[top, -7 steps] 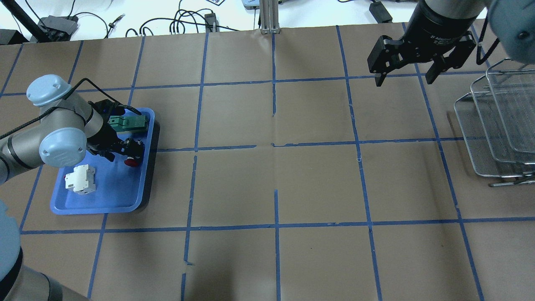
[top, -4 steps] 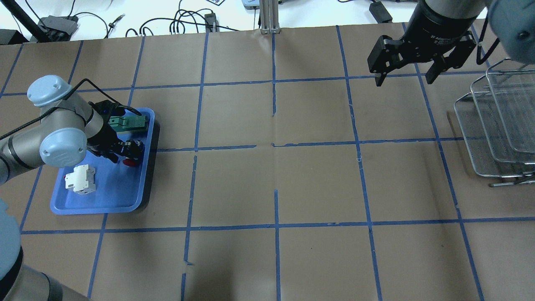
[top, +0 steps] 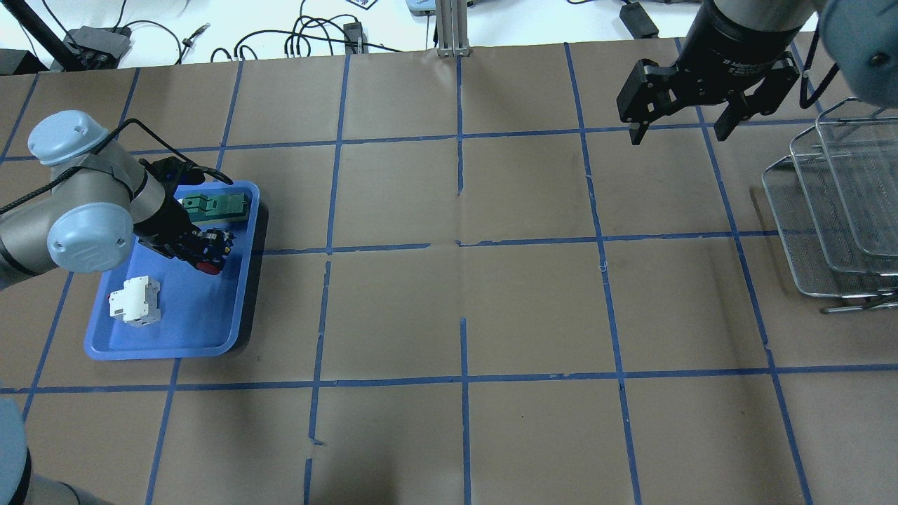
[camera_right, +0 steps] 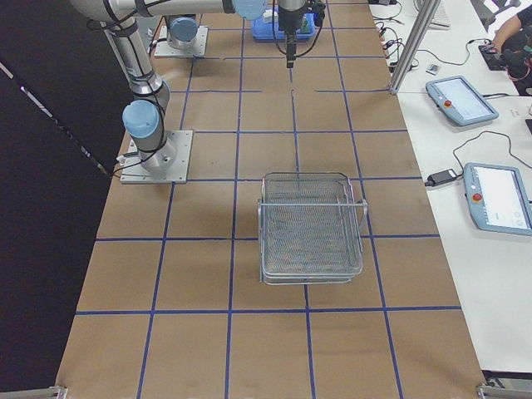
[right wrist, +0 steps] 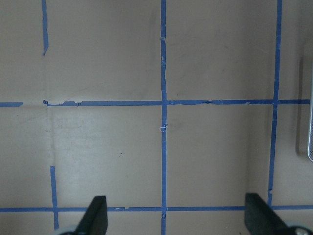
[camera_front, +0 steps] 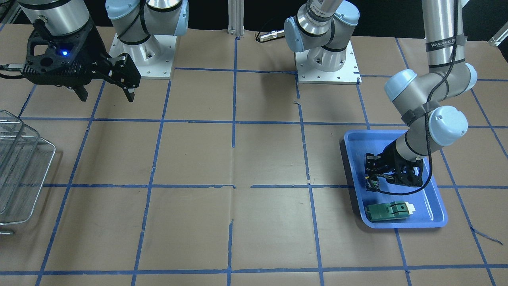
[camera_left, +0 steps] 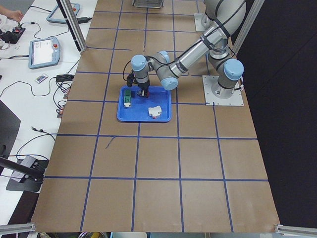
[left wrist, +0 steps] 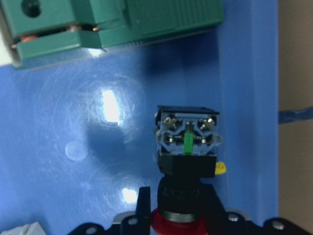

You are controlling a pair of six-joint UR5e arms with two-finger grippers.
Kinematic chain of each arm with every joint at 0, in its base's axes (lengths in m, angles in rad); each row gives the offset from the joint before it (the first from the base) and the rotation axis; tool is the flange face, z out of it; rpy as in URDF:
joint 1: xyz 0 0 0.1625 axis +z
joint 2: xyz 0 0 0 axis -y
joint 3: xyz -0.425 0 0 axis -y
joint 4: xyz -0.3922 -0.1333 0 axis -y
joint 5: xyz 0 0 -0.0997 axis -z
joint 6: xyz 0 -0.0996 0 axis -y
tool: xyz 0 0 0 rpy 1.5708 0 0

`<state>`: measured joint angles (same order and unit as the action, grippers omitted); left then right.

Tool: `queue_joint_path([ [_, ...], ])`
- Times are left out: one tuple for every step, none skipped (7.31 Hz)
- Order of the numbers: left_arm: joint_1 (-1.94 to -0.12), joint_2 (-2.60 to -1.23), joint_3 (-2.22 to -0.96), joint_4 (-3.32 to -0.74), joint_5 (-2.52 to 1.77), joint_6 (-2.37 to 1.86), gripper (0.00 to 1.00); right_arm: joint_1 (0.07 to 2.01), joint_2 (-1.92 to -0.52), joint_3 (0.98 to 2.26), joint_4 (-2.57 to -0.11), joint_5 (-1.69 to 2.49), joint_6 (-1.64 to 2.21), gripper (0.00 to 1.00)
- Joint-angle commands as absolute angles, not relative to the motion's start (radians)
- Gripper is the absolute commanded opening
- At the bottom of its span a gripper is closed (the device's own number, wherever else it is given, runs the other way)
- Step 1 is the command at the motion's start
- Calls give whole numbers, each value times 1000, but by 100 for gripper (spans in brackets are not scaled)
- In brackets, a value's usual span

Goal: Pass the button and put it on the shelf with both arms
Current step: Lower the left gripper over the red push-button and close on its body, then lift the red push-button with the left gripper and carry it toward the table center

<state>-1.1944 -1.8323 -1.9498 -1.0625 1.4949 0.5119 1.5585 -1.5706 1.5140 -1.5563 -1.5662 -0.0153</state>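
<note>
The button (top: 209, 261), red cap on a black body, is held in my left gripper (top: 203, 249), which is shut on it just above the blue tray (top: 182, 330). The left wrist view shows the button (left wrist: 187, 147) end-on, with its shadow on the tray floor. In the front-facing view the left gripper (camera_front: 373, 178) hangs over the tray's middle. My right gripper (top: 679, 130) is open and empty, high over the far right of the table, left of the wire shelf (top: 835, 203). The right wrist view shows its fingers (right wrist: 95, 218) spread over bare paper.
The tray also holds a green block (top: 214, 208) at its far end and a white breaker (top: 135, 300) at its near left. The shelf (camera_front: 16, 171) stands at the table's right end. Brown paper with blue tape lines covers the table between tray and shelf.
My left gripper has closed on the button and risen a little with it. The right arm has not moved.
</note>
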Motion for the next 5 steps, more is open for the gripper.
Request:
queue_joint_path([
  [-1235,-1702,-1925,-1284,1280,497,0,1559,-1571,1514,-1555,-1566,-15,100],
  [-1303,-1668,-1898,-1360,1179,410,0,1559,-1571,1514,-1555,-1566,-15,100],
  [-1386,-1649,-1887,-1383,997,253,0,1559,-1571,1514,-1557,-1566,-15,100],
  [-1467,-1646,-1890,-1381,866,145,0,1559,-1571,1514,-1554,-1566,-15,100],
  [-1567,-1643,-1905,-1379,718,20,0,1559,-1571,1514,-1560,-1566,-15,100],
])
